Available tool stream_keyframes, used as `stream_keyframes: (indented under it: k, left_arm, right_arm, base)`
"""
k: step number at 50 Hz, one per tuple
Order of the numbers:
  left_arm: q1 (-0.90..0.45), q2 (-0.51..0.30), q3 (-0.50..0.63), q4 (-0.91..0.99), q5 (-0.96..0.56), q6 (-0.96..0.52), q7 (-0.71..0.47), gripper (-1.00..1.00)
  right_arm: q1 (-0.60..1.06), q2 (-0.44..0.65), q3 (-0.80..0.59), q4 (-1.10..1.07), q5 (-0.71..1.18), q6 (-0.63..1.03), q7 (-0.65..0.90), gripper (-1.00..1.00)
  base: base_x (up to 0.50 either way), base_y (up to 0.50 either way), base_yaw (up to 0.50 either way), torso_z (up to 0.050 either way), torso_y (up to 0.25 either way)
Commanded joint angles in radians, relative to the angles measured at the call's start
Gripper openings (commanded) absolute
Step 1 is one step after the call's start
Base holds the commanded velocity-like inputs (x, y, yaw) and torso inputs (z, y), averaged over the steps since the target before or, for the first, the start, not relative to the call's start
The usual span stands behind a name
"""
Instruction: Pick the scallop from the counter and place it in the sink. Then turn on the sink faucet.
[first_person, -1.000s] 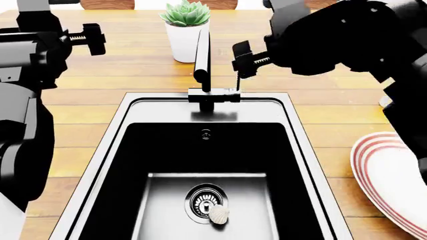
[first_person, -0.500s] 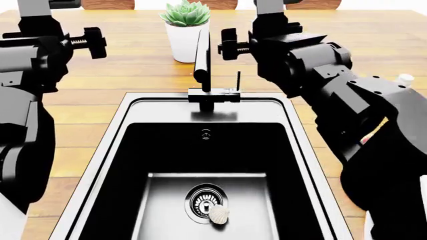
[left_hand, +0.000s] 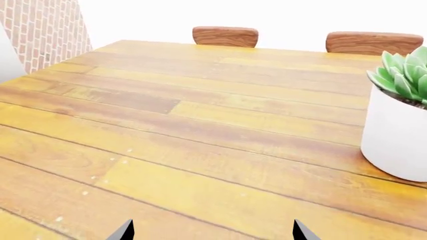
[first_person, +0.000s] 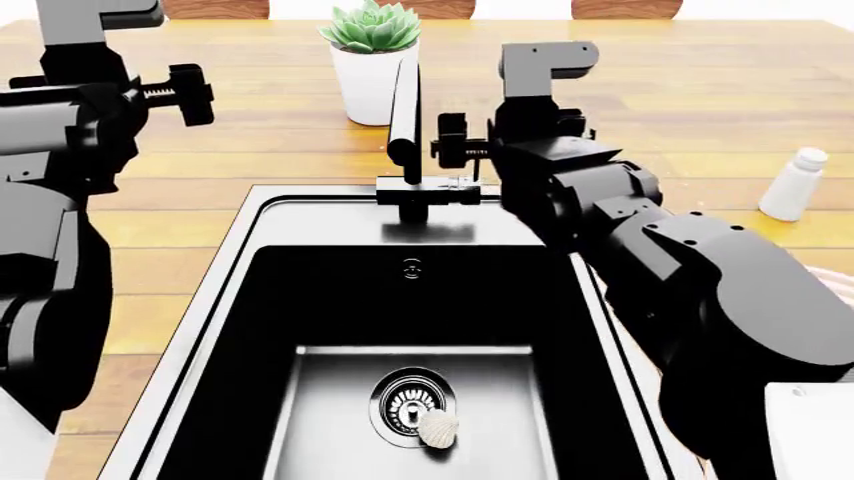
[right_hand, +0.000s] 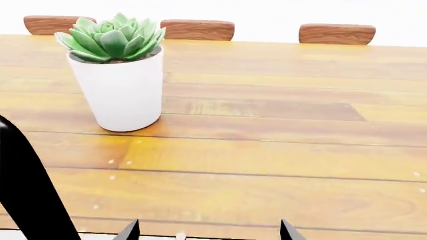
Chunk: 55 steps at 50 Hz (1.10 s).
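The scallop (first_person: 435, 430) lies on the grey floor of the sink (first_person: 227, 300), touching the round drain's edge. The sink faucet (first_person: 404, 115) rises black behind the basin, and its spout (right_hand: 27, 192) also shows in the right wrist view. My right gripper (first_person: 451, 148) hangs just right of the spout over the faucet base. It (right_hand: 208, 232) stands open, and the pale tip of the side lever (right_hand: 180, 235) shows between its fingertips. My left gripper (first_person: 180, 92) is held high over the counter (first_person: 240, 150) at the left, open (left_hand: 213, 232) and empty.
A white pot with a green succulent (first_person: 371, 72) stands on the counter behind the faucet. A white shaker (first_person: 790, 185) stands on the counter at the right. Wooden chair backs (right_hand: 197, 29) line the far edge. My right arm hides the counter right of the sink.
My right arm has swung left and down, which brought its gripper from beside the spout to the faucet lever. It now hides the plate and uncovers the shaker. The scallop has not moved, and the left arm has shifted only slightly.
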Motion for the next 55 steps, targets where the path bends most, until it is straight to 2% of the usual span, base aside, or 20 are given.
stream_keyframes:
  k: [1, 15, 21, 23, 26, 35, 49, 55]
  left_arm:
    - [0.007, 0.015, -0.024, -0.011, 0.015, 0.006, 0.017, 1.0]
    - [0.012, 0.01, -0.031, -0.011, 0.014, 0.005, 0.017, 1.0]
    - [0.018, 0.011, -0.023, -0.008, 0.015, 0.073, 0.059, 1.0]
    - [0.012, 0.009, -0.035, -0.01, 0.009, 0.037, 0.025, 1.0]
    - [0.018, 0.012, -0.015, -0.01, 0.031, 0.061, 0.012, 1.0]
    - [0.023, 0.011, -0.02, -0.011, 0.02, 0.048, 0.041, 1.0]
    - [0.034, 0.009, -0.017, -0.01, 0.023, 0.058, 0.047, 1.0]
    - [0.036, 0.011, -0.003, -0.011, 0.033, 0.067, 0.049, 1.0]
  right_arm:
    - [-0.042, -0.019, 0.006, 0.015, -0.005, -0.03, -0.031, 1.0]
    - [-0.067, -0.019, 0.009, 0.008, -0.02, -0.029, -0.037, 1.0]
    - [-0.066, -0.019, 0.009, 0.007, -0.02, -0.026, -0.034, 1.0]
    - [-0.065, -0.019, 0.009, 0.008, -0.021, -0.027, -0.033, 1.0]
    - [-0.064, -0.019, 0.009, 0.009, -0.021, -0.026, -0.033, 1.0]
    - [-0.063, -0.019, 0.011, 0.013, -0.03, -0.031, -0.029, 1.0]
    - [-0.047, -0.019, 0.008, 0.019, -0.013, -0.111, -0.01, 1.0]
    - [-0.046, -0.019, 0.008, 0.018, -0.02, -0.11, -0.012, 1.0]
  base:
    - [0.0, 0.0, 0.0, 0.0, 0.0]
    - [0.0, 0.0, 0.0, 0.0, 0.0]
    - [0.0, 0.0, 0.0, 0.003, -0.014]
    - [0.0, 0.0, 0.0, 0.0, 0.0]
    - [0.0, 0.0, 0.0, 0.0, 0.0]
    - [0.0, 0.0, 0.0, 0.001, -0.111]
    - [0.0, 0.0, 0.0, 0.0, 0.0]
    - [0.0, 0.0, 0.0, 0.004, -0.238]
